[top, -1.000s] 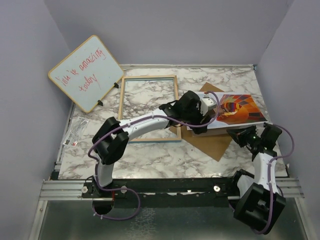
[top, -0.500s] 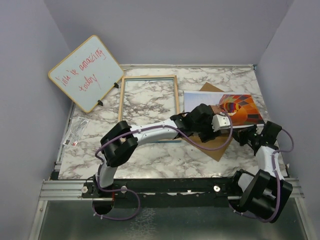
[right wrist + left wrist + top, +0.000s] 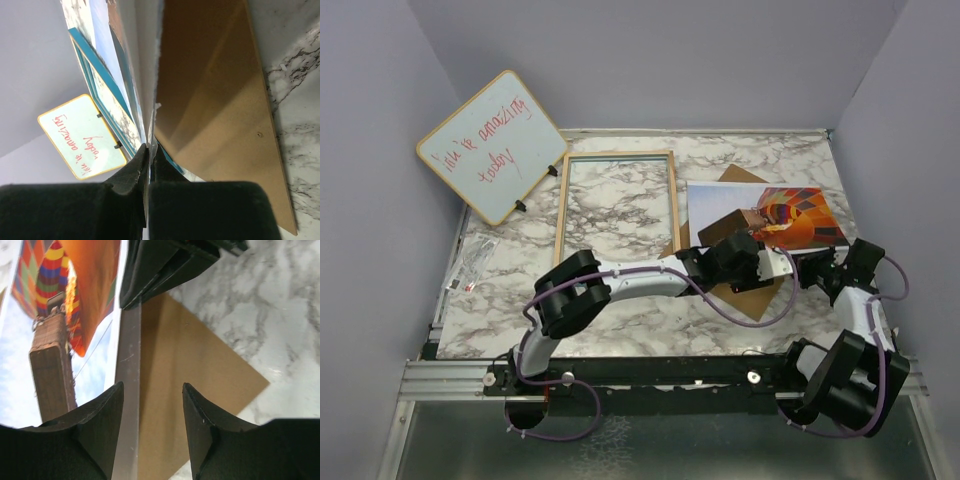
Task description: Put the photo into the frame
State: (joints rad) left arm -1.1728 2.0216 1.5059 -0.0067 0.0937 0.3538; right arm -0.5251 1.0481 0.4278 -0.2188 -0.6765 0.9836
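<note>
Right gripper (image 3: 148,150) is pinching the photo (image 3: 715,205) by its edge, jaws almost closed; the photo is lying partly over the backing board (image 3: 200,375), beside the frame (image 3: 618,154). Left gripper (image 3: 152,392) is hovering over the photo's edge, jaws spread wide, holding nothing.

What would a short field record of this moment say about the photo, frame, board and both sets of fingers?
photo: balloon print, face up, right of the frame, partly over the backing board
frame: flat on the table, wood back up, marble showing through
backing board: brown, under the photo
left fingers: open, above the photo's edge
right fingers: shut on the photo's edge
whiteboard: far left, red handwriting
status: photo not yet in frame
</note>
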